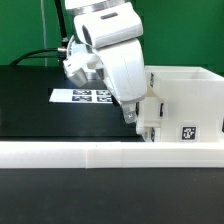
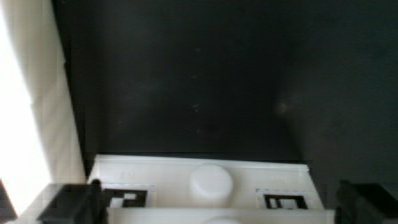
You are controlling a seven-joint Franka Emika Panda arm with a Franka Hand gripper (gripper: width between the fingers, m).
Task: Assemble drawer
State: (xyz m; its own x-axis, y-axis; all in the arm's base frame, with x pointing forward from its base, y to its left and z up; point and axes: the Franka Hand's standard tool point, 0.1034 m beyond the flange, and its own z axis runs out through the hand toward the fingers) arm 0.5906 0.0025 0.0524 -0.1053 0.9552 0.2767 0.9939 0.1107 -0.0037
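Gripper [image 1: 143, 118] down at housing [image 1: 185, 100] near wall, fingers spread wide, holding nothing. Tray [image 2: 205, 185] sits below between fingertips (wrist view), tags showing. Marker board [image 1: 85, 97] behind arm. Risk: off-centre closing could skew tray, jamming it against housing.
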